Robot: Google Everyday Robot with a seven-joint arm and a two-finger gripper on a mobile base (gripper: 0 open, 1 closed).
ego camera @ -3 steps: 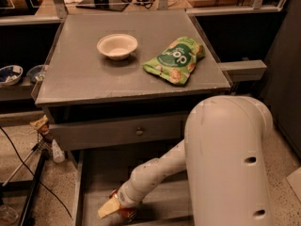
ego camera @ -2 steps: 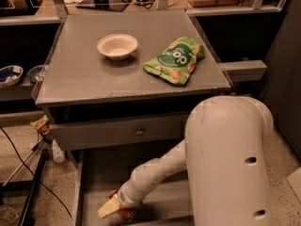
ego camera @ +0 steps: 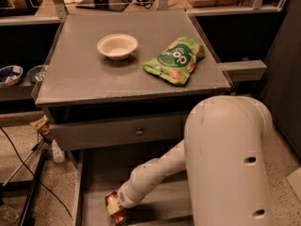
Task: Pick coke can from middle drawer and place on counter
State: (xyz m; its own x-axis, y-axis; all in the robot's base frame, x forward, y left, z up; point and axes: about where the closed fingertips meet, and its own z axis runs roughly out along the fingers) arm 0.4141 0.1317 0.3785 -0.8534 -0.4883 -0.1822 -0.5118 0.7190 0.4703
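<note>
The coke can point(ego camera: 121, 215) is a small red can low in the open middle drawer point(ego camera: 96, 173), near its front left, partly cut off by the bottom edge of the view. My gripper point(ego camera: 115, 207) reaches down into the drawer at the end of the white arm point(ego camera: 155, 173) and is closing around the can. The counter point(ego camera: 89, 76) is the flat grey cabinet top above the drawer, well above the gripper.
A white bowl point(ego camera: 117, 46) and a green snack bag point(ego camera: 175, 59) lie on the counter's far half. A closed drawer front with a round knob point(ego camera: 139, 131) sits just above the open drawer. Shelves with bowls point(ego camera: 10, 74) and cables point(ego camera: 28, 173) are on the left.
The arm and gripper stay at about the same spot in the drawer; the can sits slightly lower in view. Nothing on the counter has moved.
</note>
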